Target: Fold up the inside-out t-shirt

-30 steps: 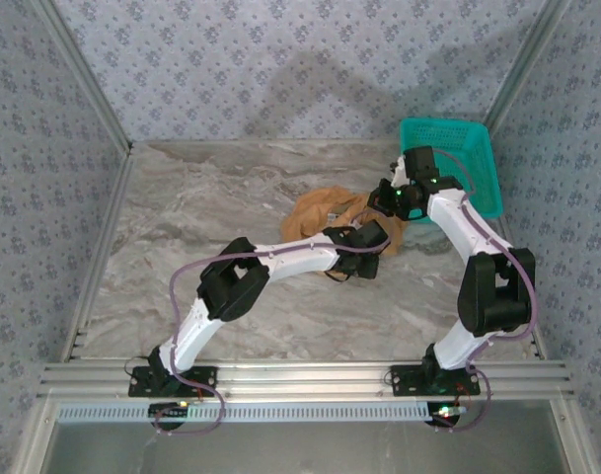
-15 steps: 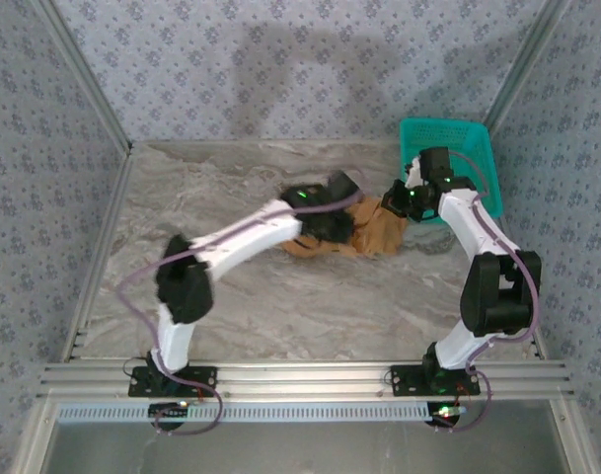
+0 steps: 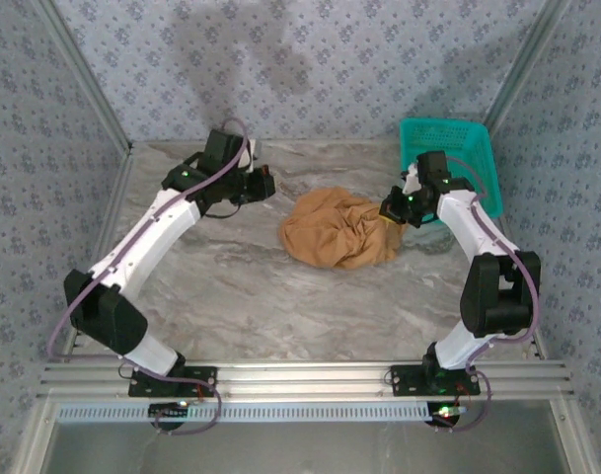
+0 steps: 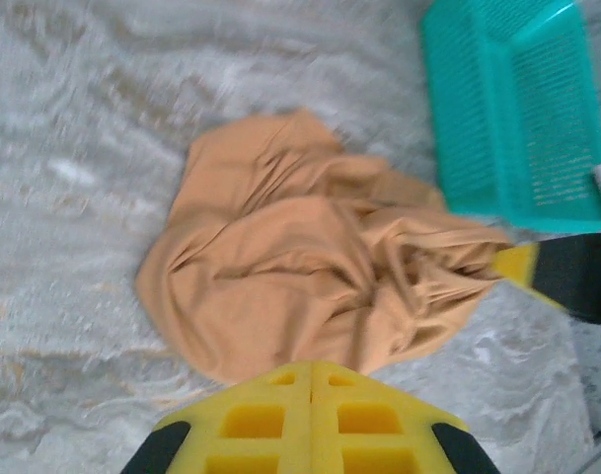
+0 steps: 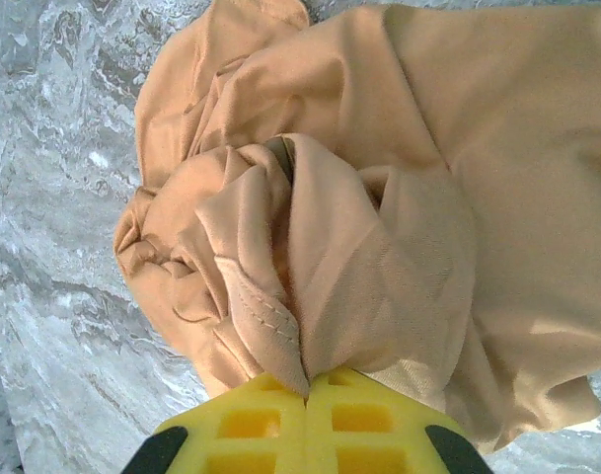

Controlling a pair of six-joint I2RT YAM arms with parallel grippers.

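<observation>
- The inside-out t-shirt (image 3: 338,229) is a soft, tan-orange heap of thin knit cloth. It is bunched into a rounded mound with deep, irregular folds, and no sleeve or neckline can be told apart from above.
- It lies on the bench (image 3: 231,296) – a smooth, grey marble-patterned surface – a little right of the middle, with its right edge near the basket (image 3: 458,148).
- The basket is teal plastic and rectangular, with finely slotted walls. It stands in the far right corner of the bench; the left wrist view shows its mesh side (image 4: 478,128) just beyond the cloth (image 4: 300,267).
- In the right wrist view the fabric (image 5: 428,148) looks matte and lightly creased, and a stitched hem (image 5: 265,311) runs down toward the fingers.
- The right pincer (image 5: 308,380) has its yellow, waffle-moulded fingers pressed together on a gathered fold of the t-shirt – cloth is pinched between them. From above, it (image 3: 394,212) sits at the mound's right edge.
- The left pincer (image 4: 311,367) has its yellow fingers closed flat against each other with nothing between them. From above, it (image 3: 261,185) hangs over bare bench, apart from the cloth and just to its left.
</observation>
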